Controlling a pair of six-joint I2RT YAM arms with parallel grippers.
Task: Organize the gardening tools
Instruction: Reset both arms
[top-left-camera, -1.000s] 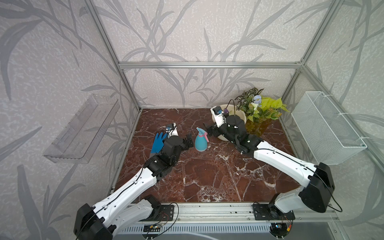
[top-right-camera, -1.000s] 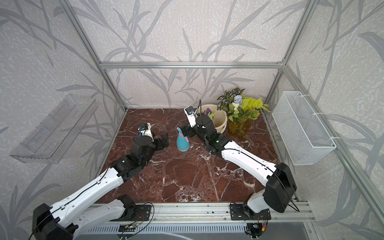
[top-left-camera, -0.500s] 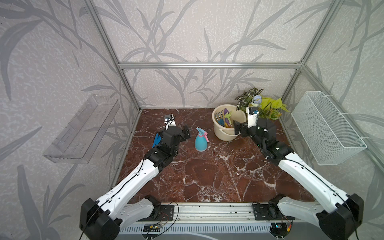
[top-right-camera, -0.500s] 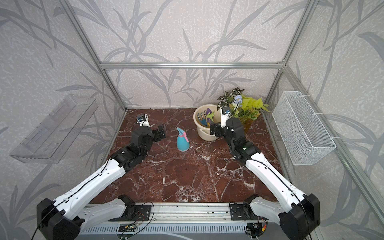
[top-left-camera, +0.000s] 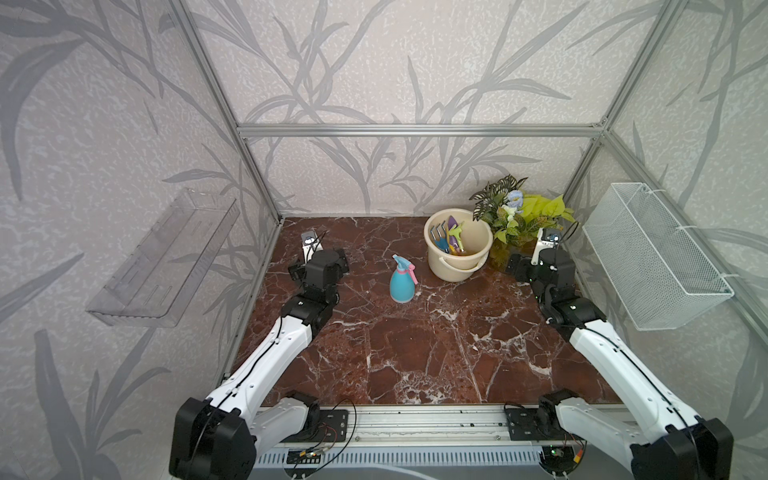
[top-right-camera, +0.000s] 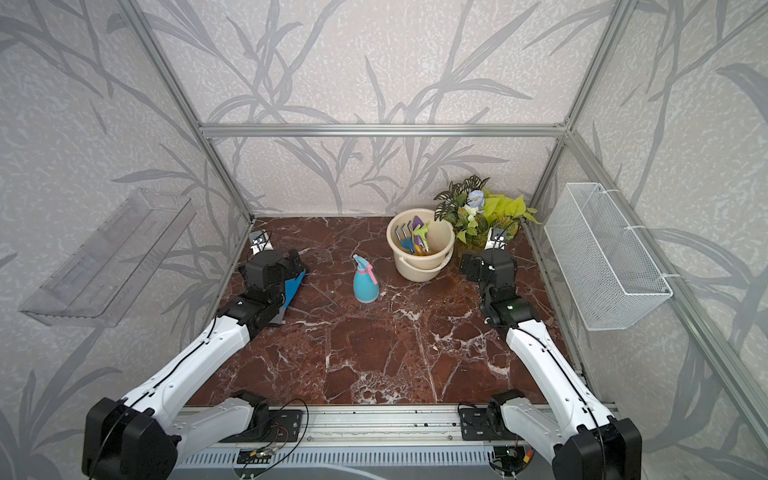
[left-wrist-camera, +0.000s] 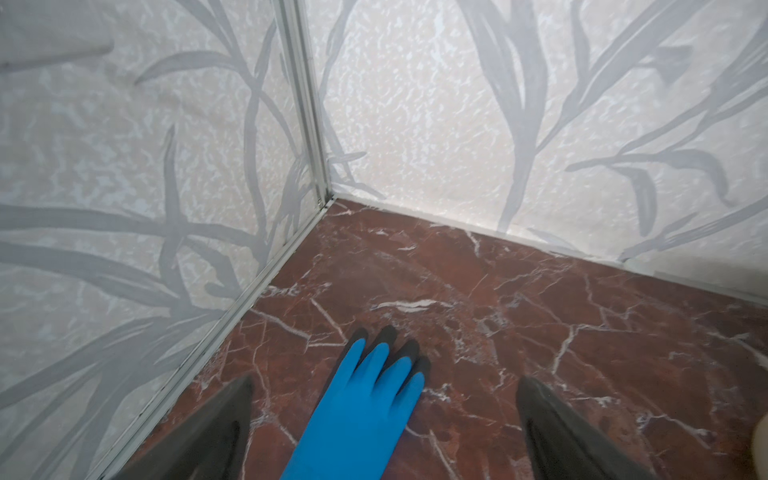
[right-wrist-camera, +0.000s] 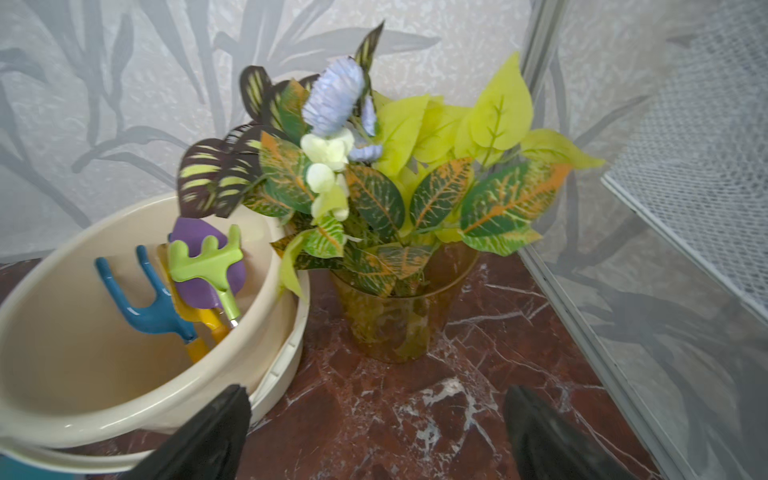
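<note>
The right gripper is seen with its jaws spread wide and nothing between them, held high over the marble floor at the back of the cell. It is aimed at the potted plant. The cream bucket stands just beside it, on the robot's left, in both top views.

The gardening tools are found inside that bucket. The green rake, purple trowel and blue fork are leaned against the far inner wall, heads up and handles down, so their long axes run steeply upward. A yellow shovel is mostly hidden behind them.

The left gripper is likewise shown wide open and empty, near the opposite back corner and well apart from the bucket. A blue glove lies flat on the floor between its jaws, fingers pointed toward the corner, its length running straight out from the wrist. A blue spray bottle stands upright between the two arms.

The tools are judged already gathered, with the right arm much the nearer to them. Should anything more be added, the glove is best placed for the left arm, with its long axis crossways to the jaws' closing line.
</note>
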